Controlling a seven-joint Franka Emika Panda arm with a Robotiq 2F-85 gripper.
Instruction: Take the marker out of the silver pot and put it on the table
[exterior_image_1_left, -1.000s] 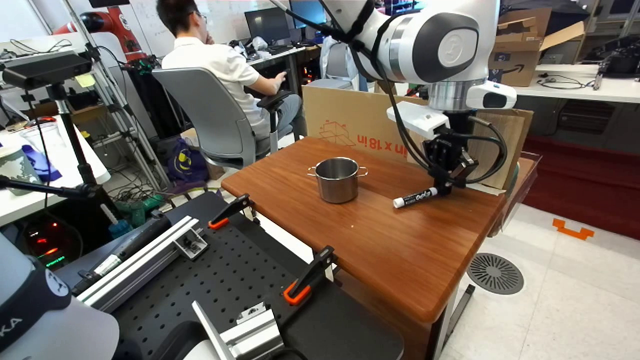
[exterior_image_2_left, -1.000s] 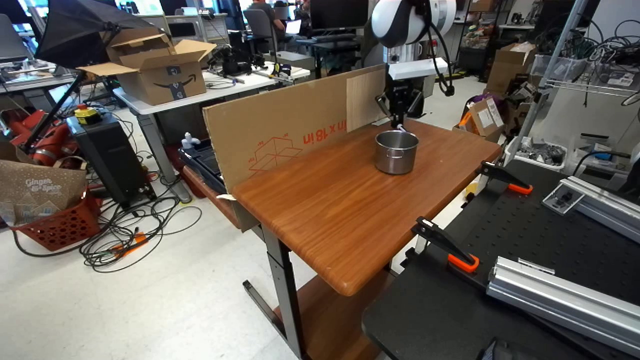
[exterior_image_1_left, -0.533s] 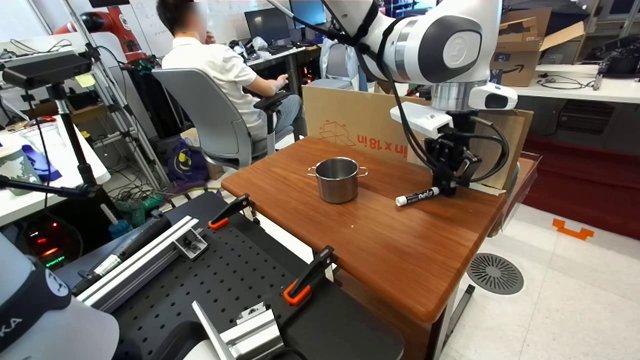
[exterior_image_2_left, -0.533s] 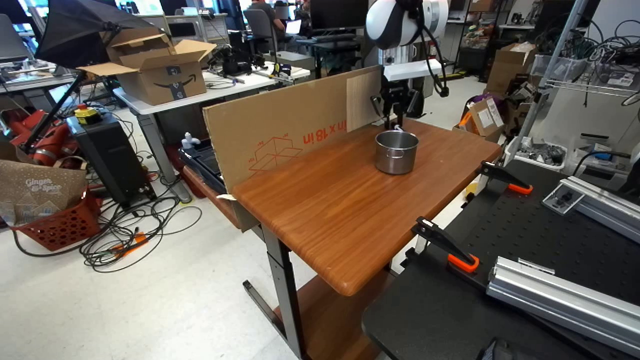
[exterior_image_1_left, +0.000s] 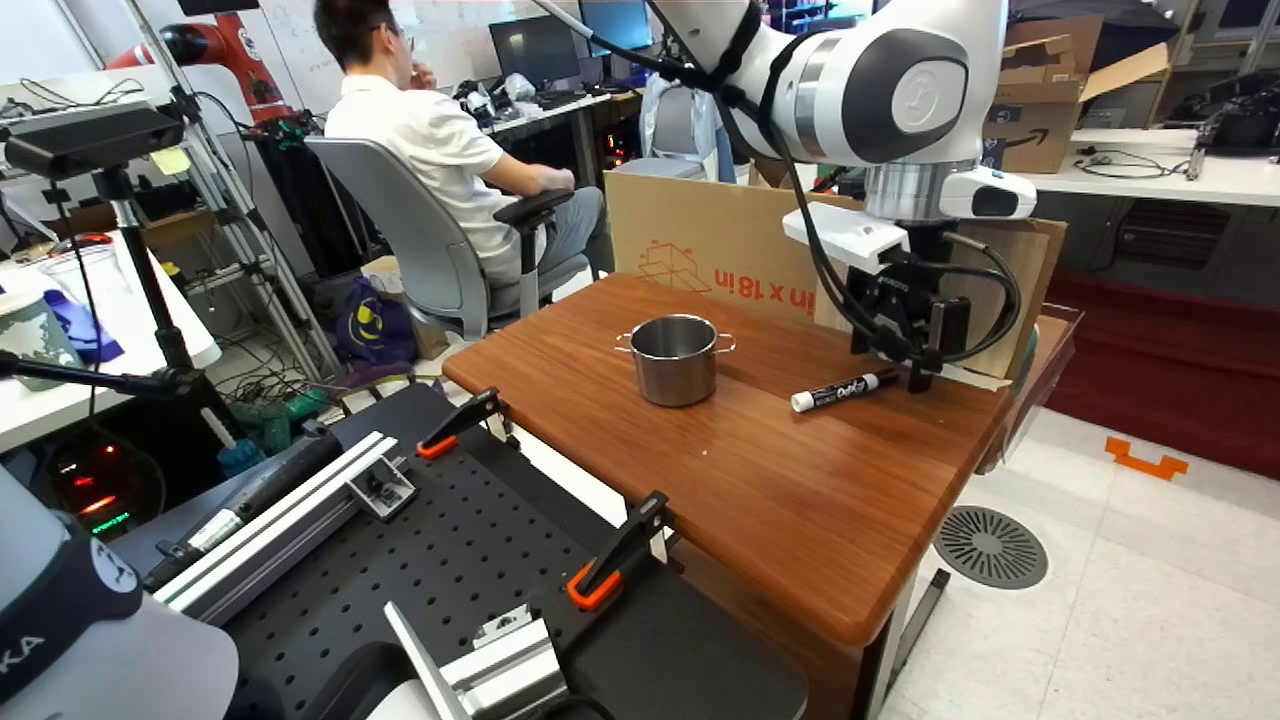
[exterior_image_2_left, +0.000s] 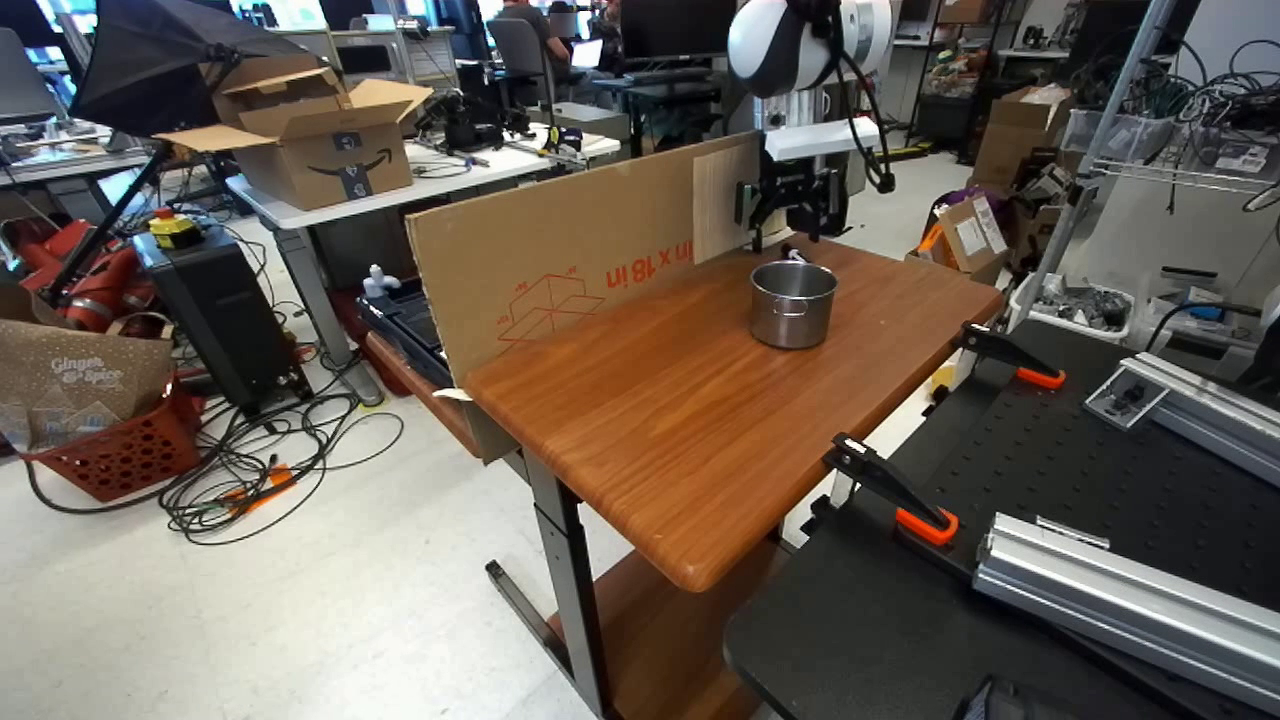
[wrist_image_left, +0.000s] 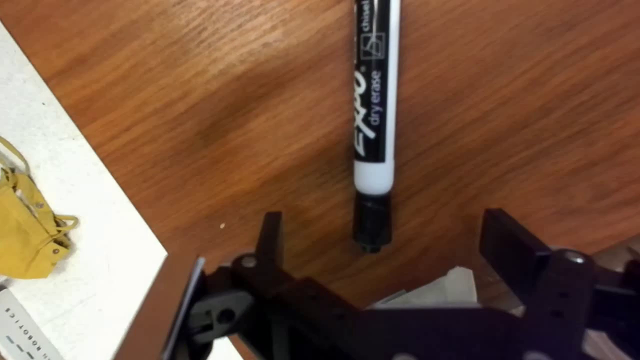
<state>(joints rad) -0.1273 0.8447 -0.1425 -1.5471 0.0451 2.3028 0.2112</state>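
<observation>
The marker (wrist_image_left: 374, 125), white-bodied with a black label and black cap, lies flat on the brown wooden table (exterior_image_1_left: 780, 490). My gripper (wrist_image_left: 382, 214) stands open, its fingers (wrist_image_left: 510, 245) spread wide to either side of the marker's cap and touching neither side of it. In an exterior view the gripper (exterior_image_1_left: 890, 365) is low over the table, at the cap end of the marker (exterior_image_1_left: 842, 391). The silver pot (exterior_image_1_left: 676, 378) stands upright nearby on the same table, apart from the gripper; in an exterior view the pot (exterior_image_2_left: 790, 322) partly covers the marker (exterior_image_2_left: 795, 254).
A cardboard panel (exterior_image_2_left: 560, 260) rises along one long side of the table, close behind the gripper. Black clamps (exterior_image_1_left: 625, 545) and a black perforated board (exterior_image_1_left: 480, 540) lie along the opposite side. White paper (wrist_image_left: 435, 290) lies under the gripper.
The gripper has gone from shut on the marker to open, its fingers moving apart from the cap. The marker has shifted slightly and now rests on the table; the pot is unmoved.
</observation>
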